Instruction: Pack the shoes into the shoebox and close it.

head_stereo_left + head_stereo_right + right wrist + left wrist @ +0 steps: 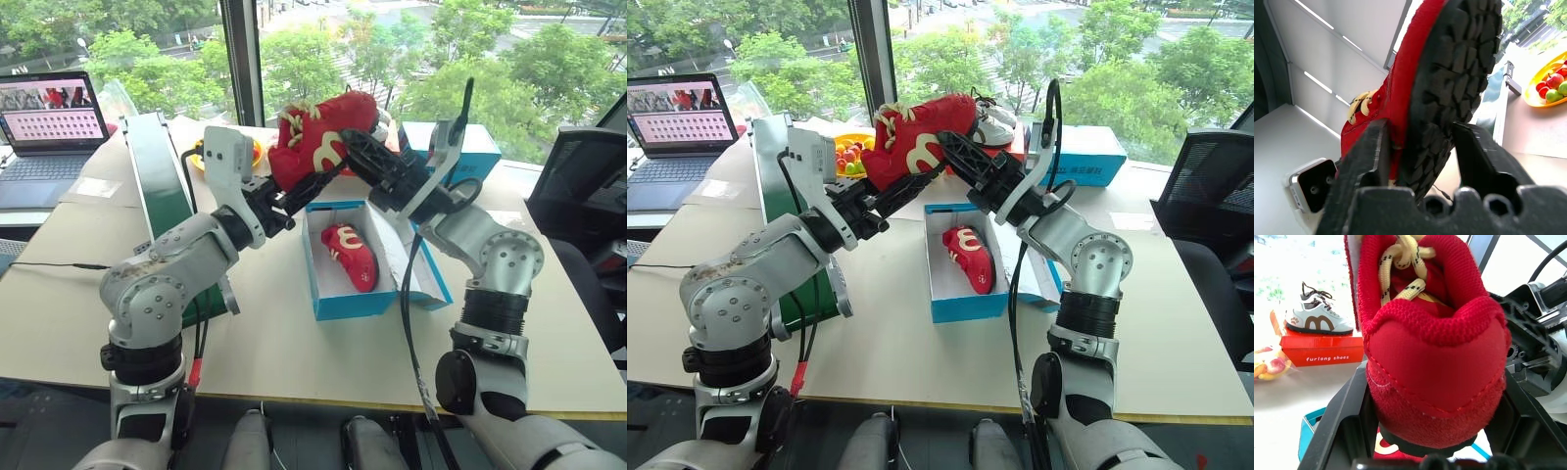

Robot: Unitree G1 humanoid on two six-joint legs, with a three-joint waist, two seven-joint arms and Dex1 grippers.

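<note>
While both my end effectors, left (294,199) and right (345,147), clamp the second shoe (318,137) at upper centre, one shoe (350,257) already lies boxed. Next I must lower it into the shoebox (345,302).

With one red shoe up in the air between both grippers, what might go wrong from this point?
The red shoe hangs above the shoebox, its heel between the left gripper fingers and its sole edge pinched by the right gripper. It may slip during the handover, or land on the shoe in the box and block the lid.
</note>
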